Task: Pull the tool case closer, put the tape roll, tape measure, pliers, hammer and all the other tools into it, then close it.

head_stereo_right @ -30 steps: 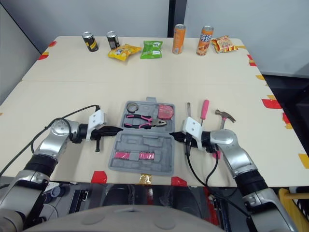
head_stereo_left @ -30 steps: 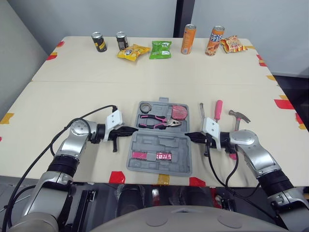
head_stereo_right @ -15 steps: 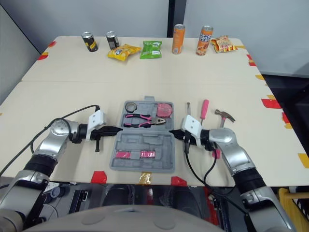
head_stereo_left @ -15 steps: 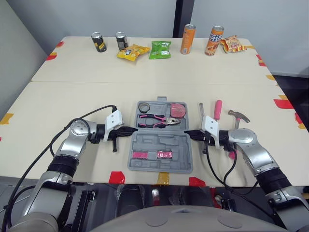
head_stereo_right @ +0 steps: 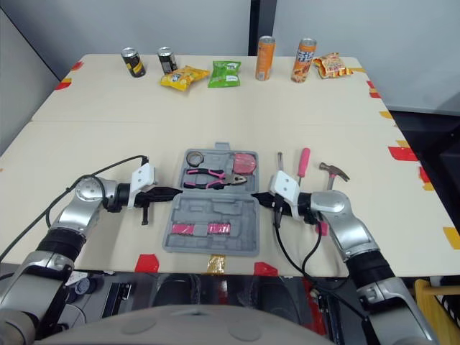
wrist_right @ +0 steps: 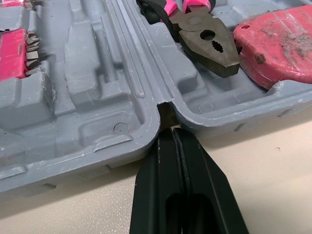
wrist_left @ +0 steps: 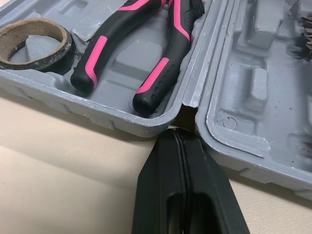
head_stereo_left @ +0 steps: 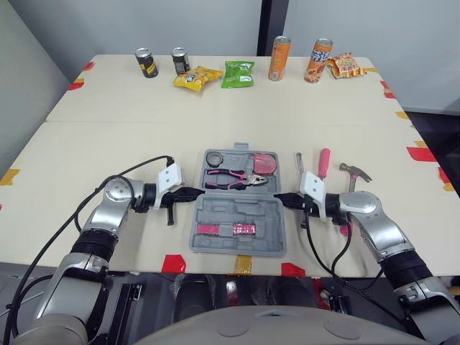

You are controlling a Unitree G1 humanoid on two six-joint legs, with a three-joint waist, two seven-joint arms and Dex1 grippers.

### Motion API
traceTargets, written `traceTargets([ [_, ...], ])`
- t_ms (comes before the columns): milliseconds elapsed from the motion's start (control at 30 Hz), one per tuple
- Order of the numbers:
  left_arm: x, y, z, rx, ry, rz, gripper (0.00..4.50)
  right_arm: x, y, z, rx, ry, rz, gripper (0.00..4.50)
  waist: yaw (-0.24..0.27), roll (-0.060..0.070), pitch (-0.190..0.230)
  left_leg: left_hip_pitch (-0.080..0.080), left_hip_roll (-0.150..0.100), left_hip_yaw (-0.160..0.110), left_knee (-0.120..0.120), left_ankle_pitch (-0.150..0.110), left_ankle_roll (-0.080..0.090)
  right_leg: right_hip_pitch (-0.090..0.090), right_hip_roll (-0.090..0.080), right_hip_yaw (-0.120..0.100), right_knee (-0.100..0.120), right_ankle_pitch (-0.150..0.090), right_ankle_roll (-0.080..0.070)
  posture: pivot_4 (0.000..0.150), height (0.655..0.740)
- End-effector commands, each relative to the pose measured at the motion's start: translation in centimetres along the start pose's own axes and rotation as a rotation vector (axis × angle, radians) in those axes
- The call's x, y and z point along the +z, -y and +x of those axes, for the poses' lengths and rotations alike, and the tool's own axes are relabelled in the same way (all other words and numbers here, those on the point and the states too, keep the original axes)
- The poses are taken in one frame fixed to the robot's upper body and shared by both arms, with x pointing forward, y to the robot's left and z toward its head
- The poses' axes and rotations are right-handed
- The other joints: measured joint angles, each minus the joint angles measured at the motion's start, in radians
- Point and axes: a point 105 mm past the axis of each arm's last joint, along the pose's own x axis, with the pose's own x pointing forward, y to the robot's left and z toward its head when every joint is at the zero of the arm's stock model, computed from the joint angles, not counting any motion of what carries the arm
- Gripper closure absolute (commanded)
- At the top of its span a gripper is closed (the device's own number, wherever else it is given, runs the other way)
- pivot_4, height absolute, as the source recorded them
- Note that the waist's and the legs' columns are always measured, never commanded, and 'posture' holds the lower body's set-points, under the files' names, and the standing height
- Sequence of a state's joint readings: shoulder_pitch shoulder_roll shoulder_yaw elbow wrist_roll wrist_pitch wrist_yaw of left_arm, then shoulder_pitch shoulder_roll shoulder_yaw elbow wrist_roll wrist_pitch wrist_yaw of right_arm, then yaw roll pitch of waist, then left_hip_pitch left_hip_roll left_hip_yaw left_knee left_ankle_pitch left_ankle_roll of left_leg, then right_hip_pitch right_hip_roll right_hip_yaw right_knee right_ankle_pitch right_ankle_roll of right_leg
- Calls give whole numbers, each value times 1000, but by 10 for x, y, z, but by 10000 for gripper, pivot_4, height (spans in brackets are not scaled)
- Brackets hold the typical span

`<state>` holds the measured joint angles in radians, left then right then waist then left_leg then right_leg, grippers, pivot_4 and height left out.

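The grey tool case [head_stereo_left: 241,208] lies open near the table's front edge. Its far half holds the tape roll [head_stereo_left: 214,157], the pink-handled pliers [head_stereo_left: 233,177] and the pink tape measure [head_stereo_left: 267,163]. The near half carries pink bit holders [head_stereo_left: 228,230]. My left gripper [head_stereo_left: 195,192] is shut, its tip at the case's left hinge notch [wrist_left: 181,113]. Shut as well, my right gripper [head_stereo_left: 282,198] has its tip at the right hinge notch [wrist_right: 165,111]. To the right of the case lie a thin screwdriver [head_stereo_left: 300,162], a pink-handled screwdriver [head_stereo_left: 324,164] and the hammer [head_stereo_left: 355,172].
Along the table's far edge stand two dark cans [head_stereo_left: 146,62], two orange cans [head_stereo_left: 279,58] and several snack bags [head_stereo_left: 238,73]. Red and yellow tape marks [head_stereo_left: 175,263] dot the table's edges. The front edge runs just in front of the case.
The case has shifted slightly and now sits squarer to the table's front edge. Both grippers stay shut at the hinge ends.
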<state>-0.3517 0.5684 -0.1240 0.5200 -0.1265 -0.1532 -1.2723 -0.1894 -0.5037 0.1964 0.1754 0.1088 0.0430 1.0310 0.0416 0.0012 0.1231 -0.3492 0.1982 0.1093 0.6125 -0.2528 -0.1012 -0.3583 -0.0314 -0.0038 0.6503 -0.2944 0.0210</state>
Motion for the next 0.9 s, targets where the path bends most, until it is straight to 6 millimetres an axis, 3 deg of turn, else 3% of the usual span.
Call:
traceTargets([
  [33, 3, -6, 4, 28, -1, 13, 45000, 16, 0, 9, 16, 50, -40, 44237, 0, 0, 0, 0, 0, 0, 0, 0, 0, 0, 0, 0, 0, 0, 0, 1500, 7400],
  [900, -1, -9, 1, 42, -16, 19, 45000, 18, -5, 14, 36, 64, -25, 44237, -1, 0, 0, 0, 0, 0, 0, 0, 0, 0, 0, 0, 0, 0, 0, 1500, 7400],
])
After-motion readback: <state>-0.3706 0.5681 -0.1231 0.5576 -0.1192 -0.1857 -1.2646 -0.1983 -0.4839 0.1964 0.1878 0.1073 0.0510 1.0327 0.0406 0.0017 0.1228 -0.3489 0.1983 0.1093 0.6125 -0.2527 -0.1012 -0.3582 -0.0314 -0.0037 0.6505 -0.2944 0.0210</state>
